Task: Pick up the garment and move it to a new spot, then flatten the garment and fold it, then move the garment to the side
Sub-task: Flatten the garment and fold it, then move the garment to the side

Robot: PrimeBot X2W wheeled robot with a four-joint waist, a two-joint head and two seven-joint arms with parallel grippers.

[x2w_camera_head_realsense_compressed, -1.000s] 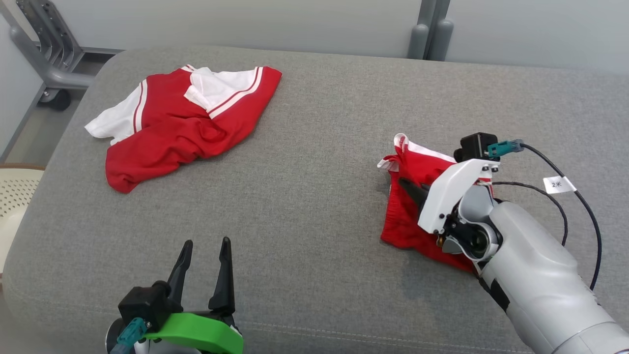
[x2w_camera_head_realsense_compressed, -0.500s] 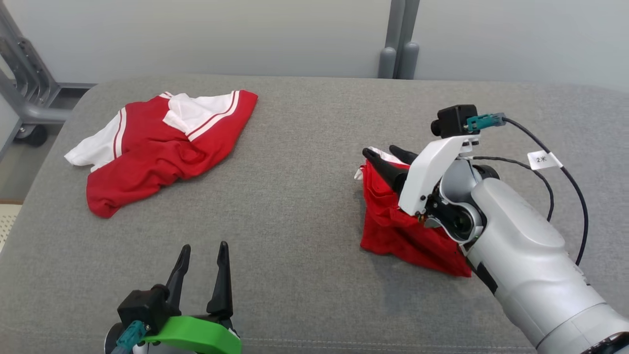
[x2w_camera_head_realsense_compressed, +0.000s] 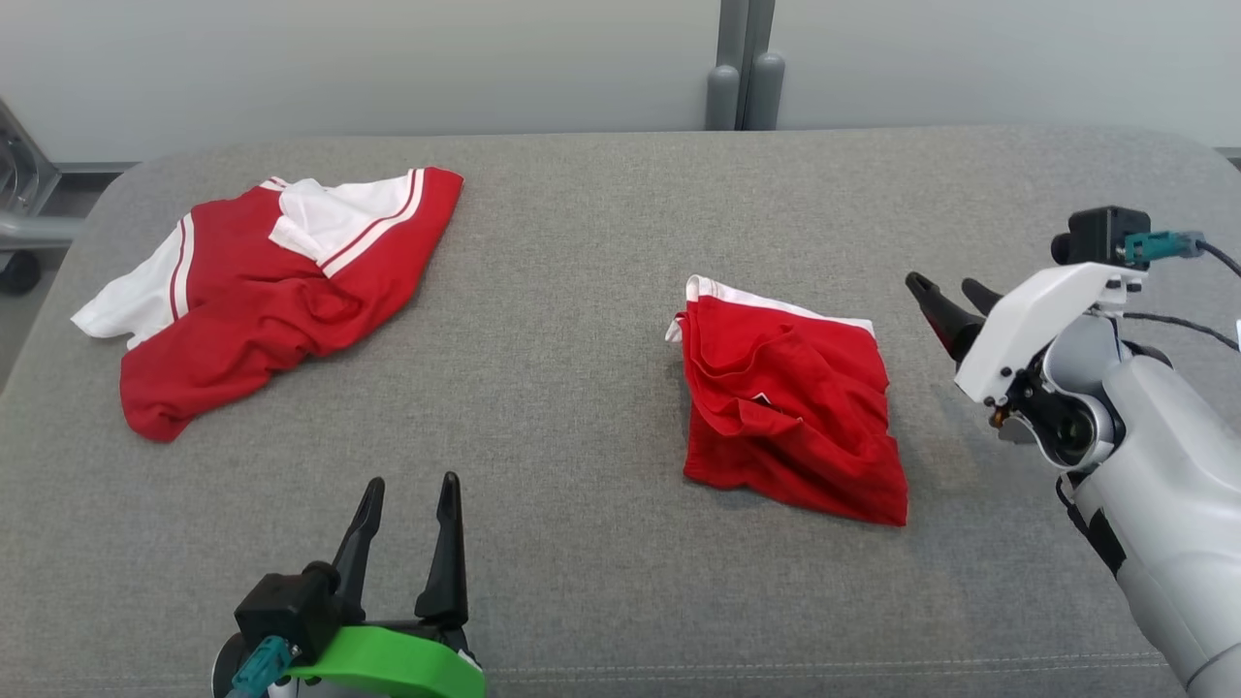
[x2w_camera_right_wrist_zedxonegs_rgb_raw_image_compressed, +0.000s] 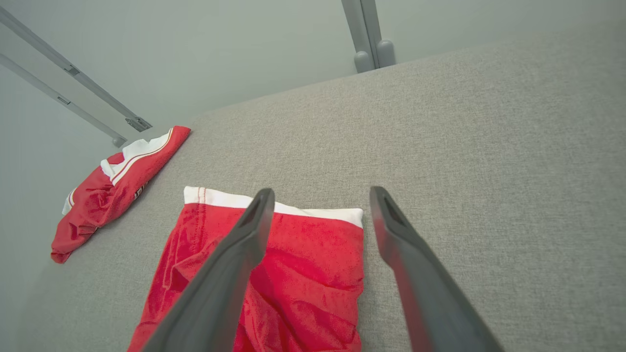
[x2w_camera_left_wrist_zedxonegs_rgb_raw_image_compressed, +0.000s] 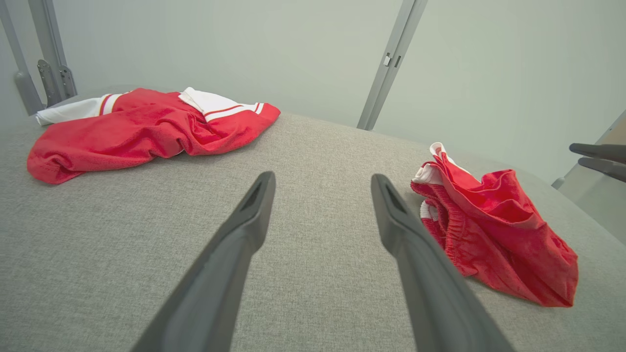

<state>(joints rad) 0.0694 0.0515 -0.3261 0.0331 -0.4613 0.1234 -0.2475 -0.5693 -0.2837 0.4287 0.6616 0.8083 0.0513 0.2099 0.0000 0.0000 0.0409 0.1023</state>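
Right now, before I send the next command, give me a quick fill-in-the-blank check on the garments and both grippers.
1. The right gripper hangs beside the folded red garment with its jaws ____.
2. The band along the folded garment's far edge is ____.
3. The crumpled red-and-white garment lies to the folded one's ____, by the robot's sides.
4. The left gripper is open and holds ____.

Missing words: open; white; left; nothing.
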